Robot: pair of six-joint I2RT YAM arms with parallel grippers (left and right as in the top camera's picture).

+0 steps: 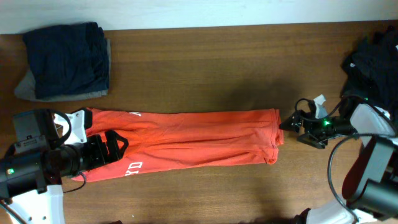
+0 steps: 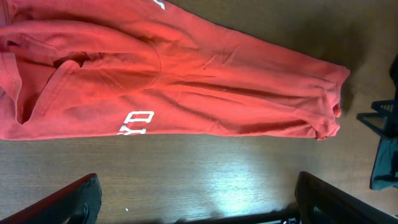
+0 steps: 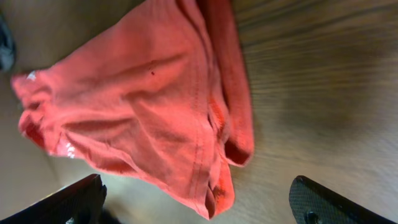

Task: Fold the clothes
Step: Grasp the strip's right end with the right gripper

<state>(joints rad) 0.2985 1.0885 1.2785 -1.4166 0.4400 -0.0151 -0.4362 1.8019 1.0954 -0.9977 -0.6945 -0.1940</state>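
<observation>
1. One garment is mid-fold: the orange-red short-sleeved fabric T-shirt (image 1: 186, 140) lies across the middle of the brown wooden table (image 1: 217, 68) as a long narrow strip, sides turned in lengthwise. By my read the crosswise folds are left to do.
2. The navy folded garment (image 1: 67, 59) sits on a grey garment (image 1: 23, 90) at the far-left corner; both look done. The black crumpled fabric heap (image 1: 376, 62) at far right isn't folded.
3. The left gripper (image 1: 115, 146) is over the shirt's left end, jaws spread, holding nothing. The right gripper (image 1: 287, 122) is just beside the right end, also spread and empty.
4. Writing: white print (image 2: 137, 122) along the shirt's near edge, mostly tucked under. I get an "O" plus one more char and can't read the word. No brand tag visible.
</observation>
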